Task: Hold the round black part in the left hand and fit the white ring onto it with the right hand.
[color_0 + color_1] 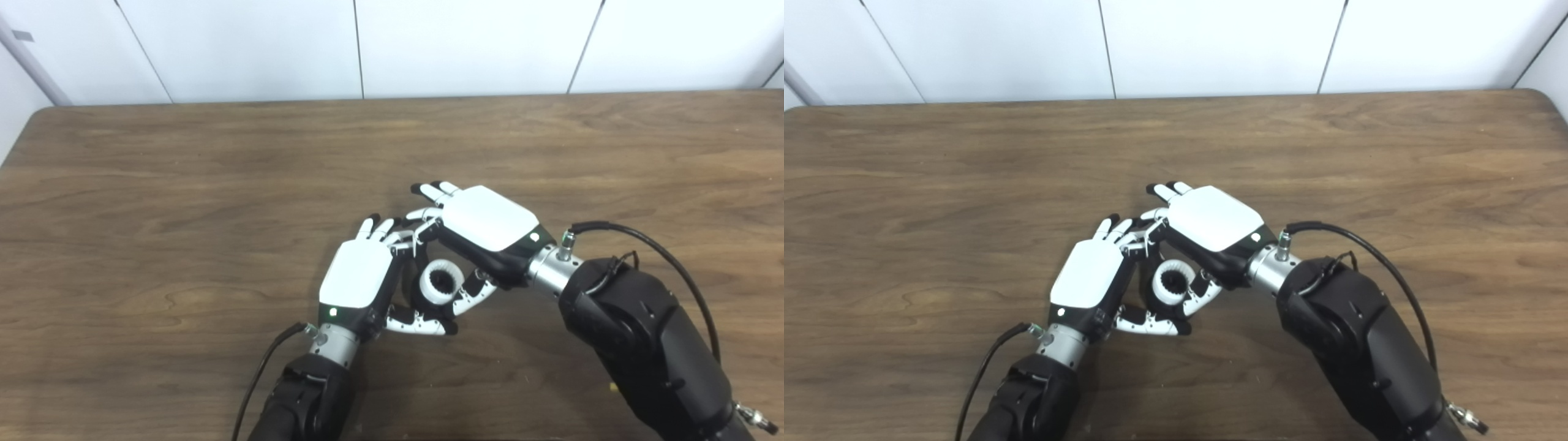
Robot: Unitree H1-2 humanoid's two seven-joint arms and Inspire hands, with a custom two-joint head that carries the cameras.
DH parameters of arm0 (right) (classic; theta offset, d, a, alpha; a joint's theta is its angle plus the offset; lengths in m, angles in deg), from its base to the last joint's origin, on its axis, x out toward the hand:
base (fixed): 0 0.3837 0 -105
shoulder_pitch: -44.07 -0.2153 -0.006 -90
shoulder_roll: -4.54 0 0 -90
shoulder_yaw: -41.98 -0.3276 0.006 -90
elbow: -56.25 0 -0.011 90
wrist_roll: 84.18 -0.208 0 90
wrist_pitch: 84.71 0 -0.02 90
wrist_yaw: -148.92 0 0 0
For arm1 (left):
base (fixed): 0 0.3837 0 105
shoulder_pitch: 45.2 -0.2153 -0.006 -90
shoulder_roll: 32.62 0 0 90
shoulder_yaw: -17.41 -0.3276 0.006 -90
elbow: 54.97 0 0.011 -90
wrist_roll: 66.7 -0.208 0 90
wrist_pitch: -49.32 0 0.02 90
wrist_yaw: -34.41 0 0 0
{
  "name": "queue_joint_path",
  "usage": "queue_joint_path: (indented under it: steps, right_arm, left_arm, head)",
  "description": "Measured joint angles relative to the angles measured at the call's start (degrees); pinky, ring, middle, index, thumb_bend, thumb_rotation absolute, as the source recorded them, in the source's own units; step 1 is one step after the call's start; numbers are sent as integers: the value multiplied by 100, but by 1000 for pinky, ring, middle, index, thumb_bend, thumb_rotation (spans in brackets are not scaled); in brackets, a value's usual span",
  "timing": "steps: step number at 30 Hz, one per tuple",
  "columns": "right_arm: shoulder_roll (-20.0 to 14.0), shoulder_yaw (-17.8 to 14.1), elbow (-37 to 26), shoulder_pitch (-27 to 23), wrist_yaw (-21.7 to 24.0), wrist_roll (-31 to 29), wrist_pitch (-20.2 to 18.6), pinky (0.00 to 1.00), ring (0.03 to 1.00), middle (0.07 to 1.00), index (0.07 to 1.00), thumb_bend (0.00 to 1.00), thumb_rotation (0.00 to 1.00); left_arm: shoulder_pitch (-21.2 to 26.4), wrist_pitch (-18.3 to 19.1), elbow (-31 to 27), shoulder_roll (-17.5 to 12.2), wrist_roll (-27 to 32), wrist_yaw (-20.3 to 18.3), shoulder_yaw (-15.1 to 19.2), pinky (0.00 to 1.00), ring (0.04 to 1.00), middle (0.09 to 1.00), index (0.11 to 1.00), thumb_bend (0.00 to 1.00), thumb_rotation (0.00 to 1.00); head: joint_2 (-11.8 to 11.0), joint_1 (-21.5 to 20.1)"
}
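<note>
Hands are brought together near the middle of the wooden surface (184,184), backs turned up. The white ring (441,280) is seen in the gap between them, seated on the round black part (440,283), whose dark toothed centre shows through the ring's opening. The left robot hand (358,275) is curled around the black part, with its thumb passed beneath and its fingers wrapped at the far side, so the part is held clamped. The right robot hand (484,223) is placed just beside and above the ring; its thumb is laid against the ring's right edge and its fingers are bent over the far side, touching the left hand's fingertips. Whether the right robot hand truly grips the ring cannot be told.
</note>
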Motion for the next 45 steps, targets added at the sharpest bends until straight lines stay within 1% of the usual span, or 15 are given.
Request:
queue_joint_path:
  steps: [23,28,29,30,31,35,38,45]
  right_arm:
    - [6,17,4,14,-2,65,-10,1000,985,850,489,525,150]
    - [5,16,11,14,-1,93,-12,1000,992,869,493,523,160]
    - [5,15,11,14,0,94,-12,1000,988,868,551,699,243]
    - [5,13,11,14,1,96,-12,1000,988,870,585,790,293]
    - [-3,10,14,15,14,109,-12,1000,987,873,614,856,329]
    - [-101,2,63,35,198,160,-55,1000,999,894,659,925,364]
    - [-90,-5,57,39,298,160,-82,1000,997,898,667,963,359]
    - [-61,-21,9,36,415,161,-173,1000,1000,905,666,977,340]
  left_arm:
    - [0,3,0,1,-39,0,-5,1000,928,812,485,522,56]
    - [1,13,-1,4,-41,-13,-7,1000,930,811,485,522,55]
    - [1,14,-1,4,-41,-13,-8,1000,930,811,485,522,55]
    - [1,13,-1,4,-41,-14,-8,1000,930,810,485,522,55]
    - [2,14,0,4,-42,-14,-8,1000,931,811,485,522,55]
    - [12,21,0,0,-44,-7,7,1000,931,812,485,522,55]
    - [17,25,3,0,-48,1,10,1000,929,811,485,522,55]
    - [20,24,9,3,-45,9,4,1000,926,808,485,522,55]
  head:
    - [26,0]
    - [18,0]
    - [18,0]
    - [18,0]
    - [9,-26]
    - [0,-26]
    - [0,-26]
    - [0,-35]
